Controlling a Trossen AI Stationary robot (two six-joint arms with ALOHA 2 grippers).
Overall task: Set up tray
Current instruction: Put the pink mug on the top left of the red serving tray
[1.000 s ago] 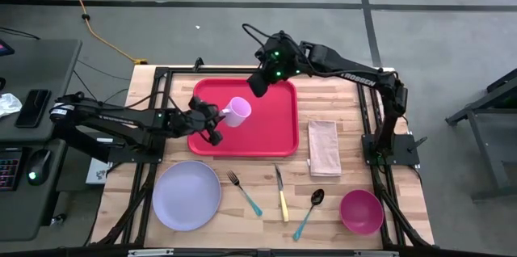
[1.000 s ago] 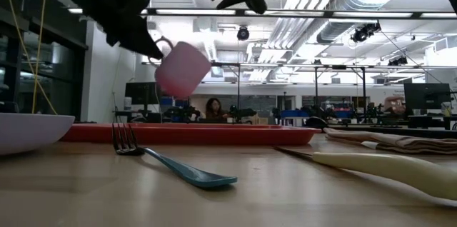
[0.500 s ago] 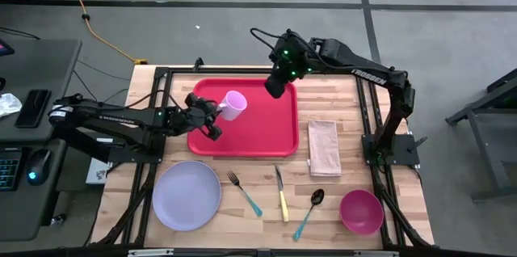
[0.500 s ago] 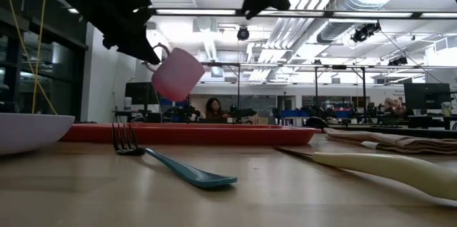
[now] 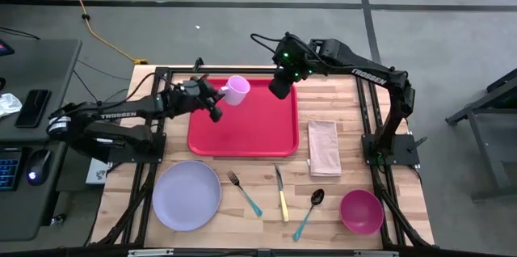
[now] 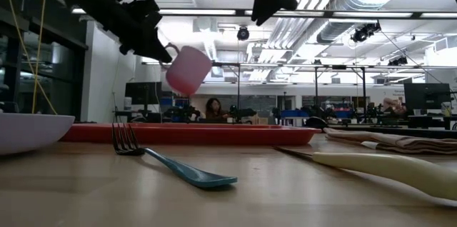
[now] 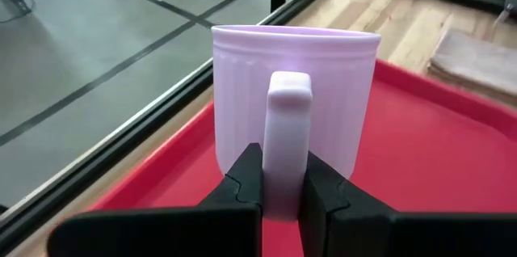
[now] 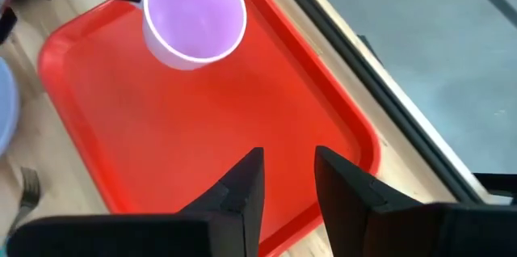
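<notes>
"TROSSEN" on left arm (image 5: 113, 115), on right arm (image 5: 363, 77)

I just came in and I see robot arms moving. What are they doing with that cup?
The robot is setting up a tray. Its left gripper is pinching the handle of a pink mug and holding it tilted in the air above the far left corner of the red tray. The right gripper is open, holds nothing, and hangs over the tray's far right corner. A lavender plate, fork, knife, spoon, napkin and pink bowl lie on the table, off the tray.
</notes>
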